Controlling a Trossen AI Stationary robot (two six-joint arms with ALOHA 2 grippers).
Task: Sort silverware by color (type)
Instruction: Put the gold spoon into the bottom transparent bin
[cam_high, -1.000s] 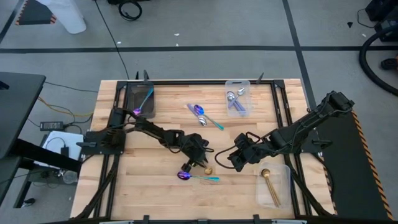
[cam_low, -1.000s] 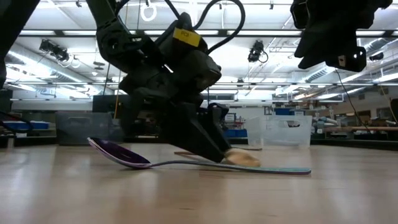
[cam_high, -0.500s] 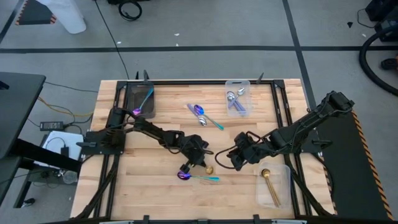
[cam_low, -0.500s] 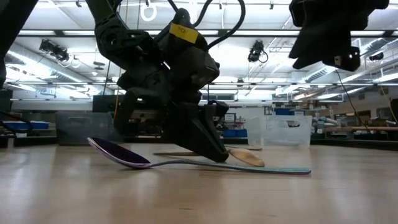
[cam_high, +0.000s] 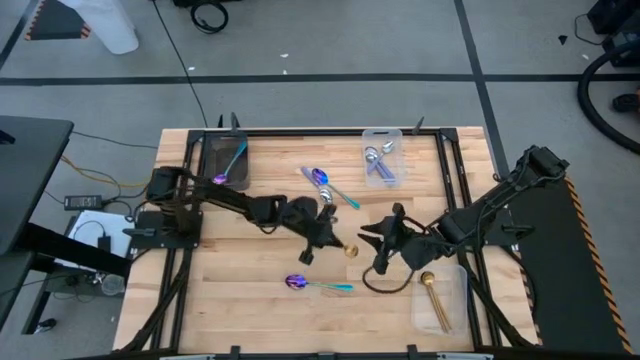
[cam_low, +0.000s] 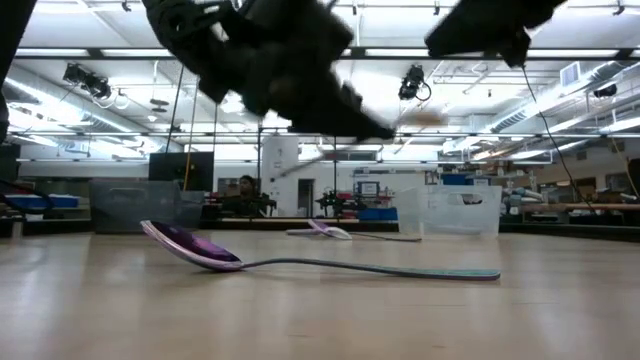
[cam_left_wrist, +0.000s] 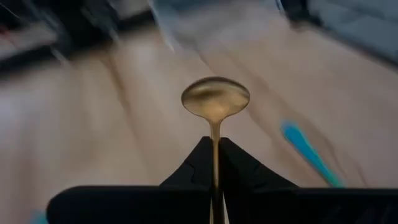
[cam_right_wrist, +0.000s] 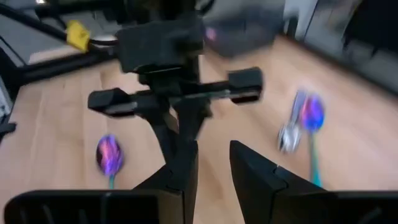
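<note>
My left gripper (cam_high: 328, 236) hangs above the table's middle, shut on a gold spoon (cam_left_wrist: 215, 98) whose bowl (cam_high: 351, 250) points at my right gripper (cam_high: 381, 243). That gripper stands open just to the right, facing the left one, with nothing between its fingers (cam_right_wrist: 252, 171). A purple-bowled, teal-handled spoon (cam_low: 300, 263) lies on the table near the front, resting on its bowl and handle end. More spoons (cam_high: 325, 184) lie toward the far middle. In the low view both grippers are blurred at the top. My left gripper pinches the gold spoon's slim handle just behind the bowl (cam_left_wrist: 214, 138) between its two fingers. The fingers lie along the handle, slanting in from the table's left. The bowl sticks out past the fingertips. The spoon is lifted clear of the table.
A dark tray (cam_high: 226, 152) at the far left holds a teal-handled spoon. A clear bin (cam_high: 383, 135) at the far middle holds silver-bowled spoons. Another clear bin (cam_high: 455, 300) at the near right holds gold spoons. Black rails frame the tabletop.
My left gripper has taken hold of the gold spoon on the table and lifted it clear, going up and toward the far right, nearer my right gripper. The right gripper has risen and turned toward it. The purple spoon has stayed in place.
</note>
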